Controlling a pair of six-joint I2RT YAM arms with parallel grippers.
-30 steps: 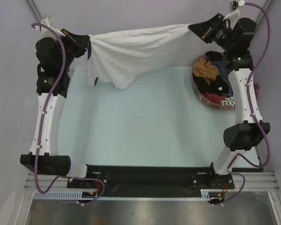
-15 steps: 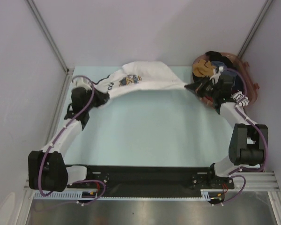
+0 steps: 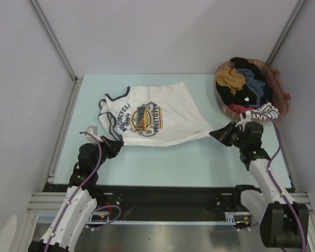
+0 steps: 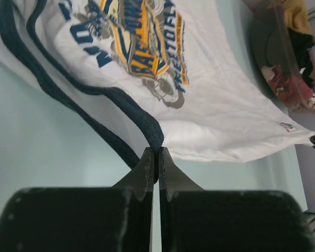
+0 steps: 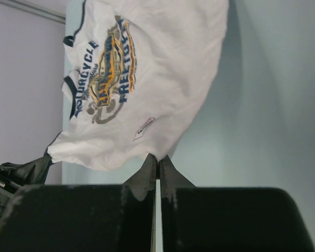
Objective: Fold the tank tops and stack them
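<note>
The white tank top [image 3: 157,113] with navy trim and a yellow and navy print is spread face up, its far part on the pale table and its near edge held up. My left gripper [image 3: 117,144] is shut on its navy strap [image 4: 153,132] at the near left. My right gripper [image 3: 216,133] is shut on its white hem corner [image 5: 163,149] at the near right. The cloth also shows in the left wrist view [image 4: 220,105] and the right wrist view [image 5: 163,68]. A patch of grey-blue cloth [image 3: 251,75] shows in the clothes pile at the back right; I cannot tell if it is the second top.
A brown basket [image 3: 281,93] at the back right holds a jumble of black, mustard, red and striped clothes [image 3: 240,84]. Grey walls close in the left, back and right. The black base rail [image 3: 168,195] runs along the near edge.
Both arms have come down and pulled toward the near edge. The top, held up in the air a second ago, now lies with its far part on the table, print side up, its near edge still held up.
</note>
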